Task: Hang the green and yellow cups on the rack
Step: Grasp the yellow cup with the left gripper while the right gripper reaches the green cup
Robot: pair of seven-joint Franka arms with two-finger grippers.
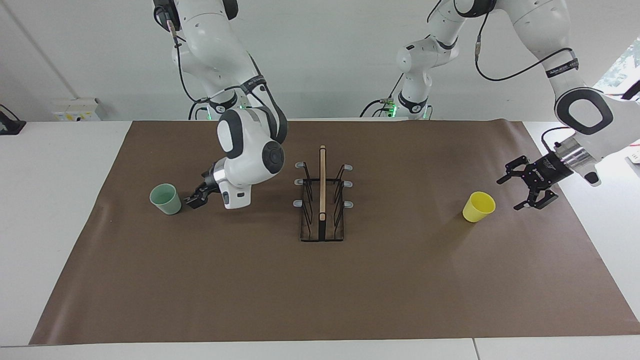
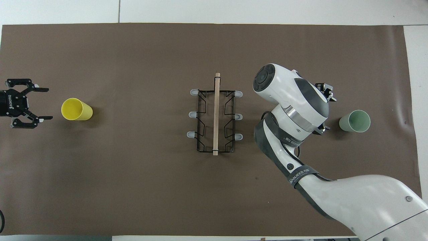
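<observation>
The pale green cup stands mouth up on the brown mat toward the right arm's end of the table; it also shows in the overhead view. My right gripper is low and open, tilted downward between the green cup and the rack, a small gap from the cup. The yellow cup stands mouth up toward the left arm's end. My left gripper is open and empty, low beside the yellow cup, with its fingers pointing at it. The black wire rack stands mid-table with all its prongs bare.
The brown mat covers most of the white table. The right arm's forearm and elbow hang over the mat next to the rack.
</observation>
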